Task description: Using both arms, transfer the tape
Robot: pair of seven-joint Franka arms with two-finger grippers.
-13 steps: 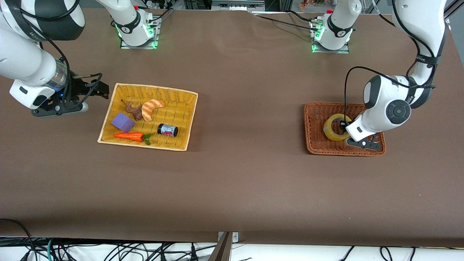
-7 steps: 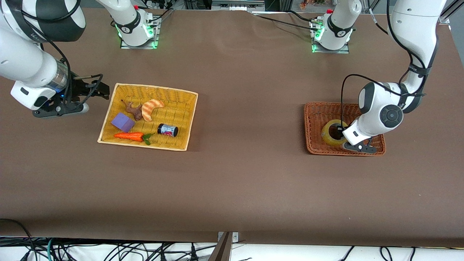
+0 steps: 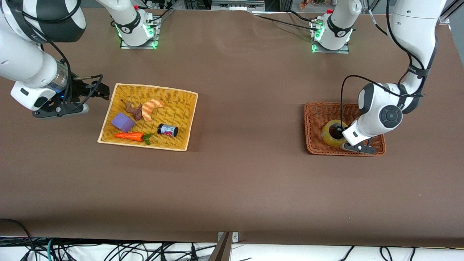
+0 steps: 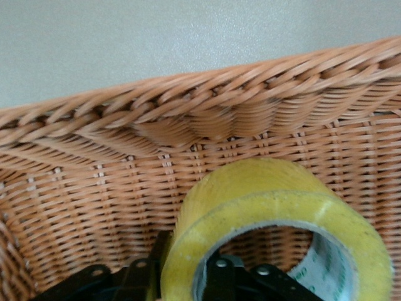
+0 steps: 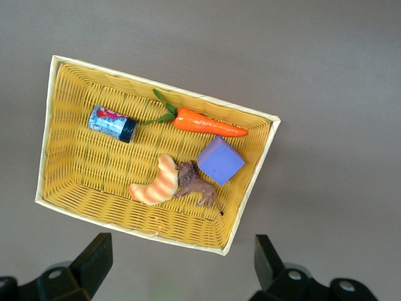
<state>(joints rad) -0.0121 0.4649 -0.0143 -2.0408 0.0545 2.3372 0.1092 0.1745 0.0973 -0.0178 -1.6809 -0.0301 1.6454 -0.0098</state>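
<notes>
The yellowish tape roll (image 3: 329,135) lies tilted in the orange-brown wicker basket (image 3: 315,145) at the left arm's end of the table. My left gripper (image 3: 341,132) is down in this basket. In the left wrist view (image 4: 188,266) one finger is inside the roll's hole and the other is against its outer wall, and the jaws are opening around the wall of the tape (image 4: 263,194). My right gripper (image 3: 100,90) is open and empty. It hovers over the table beside the yellow basket (image 3: 192,108), which the right wrist view (image 5: 182,260) shows beyond the two spread fingers. The right arm waits.
The yellow basket (image 5: 250,207) holds a carrot (image 3: 129,136), a purple block (image 3: 122,121), a croissant (image 3: 150,108), a brown animal figure (image 3: 134,110) and a small black jar (image 3: 167,129). Brown tablecloth stretches between the two baskets.
My left gripper came down with the tape roll. Over the last half second it barely moved. The right arm is unchanged.
</notes>
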